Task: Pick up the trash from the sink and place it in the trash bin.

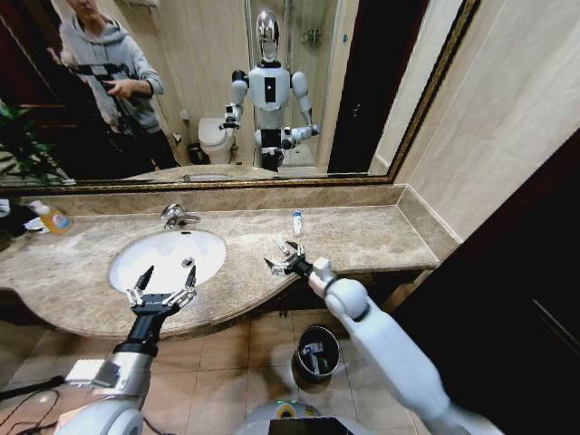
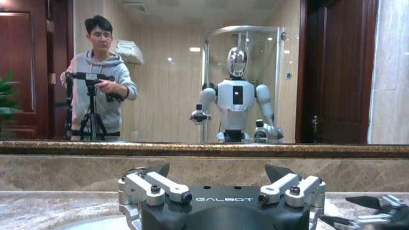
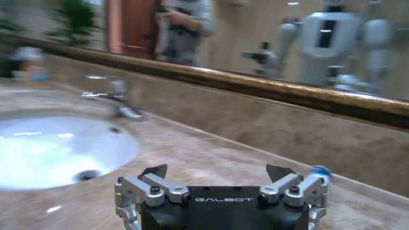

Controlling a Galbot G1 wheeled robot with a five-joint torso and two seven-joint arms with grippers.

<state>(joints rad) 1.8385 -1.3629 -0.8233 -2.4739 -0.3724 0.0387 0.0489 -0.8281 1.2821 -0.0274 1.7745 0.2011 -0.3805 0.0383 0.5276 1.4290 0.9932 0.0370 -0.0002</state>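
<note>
On the marble behind the empty, spread right hand (image 1: 284,256), a small white tube (image 1: 296,222), upright, long axis vertical.

The head camera looks down over the sink (image 1: 168,258); both wrist cameras sit above the surface (image 1: 362,237), facing the mirror (image 1: 181,91) behind the sink.

My left gripper (image 2: 221,184) sits at the bottom of the left wrist view, fingers (image 2: 153,184) spread wide, nothing between them. Sink (image 2: 96,224) rim curves just under its left side. Marble counter (image 2: 38,211) runs to the backsplash (image 2: 64,172), with the gold-framed mirror (image 2: 191,72) above. Right gripper (image 2: 377,213) shows at the frame's lower right edge, over the counter. The mirror reflects the robot and a person with a tripod.
</note>
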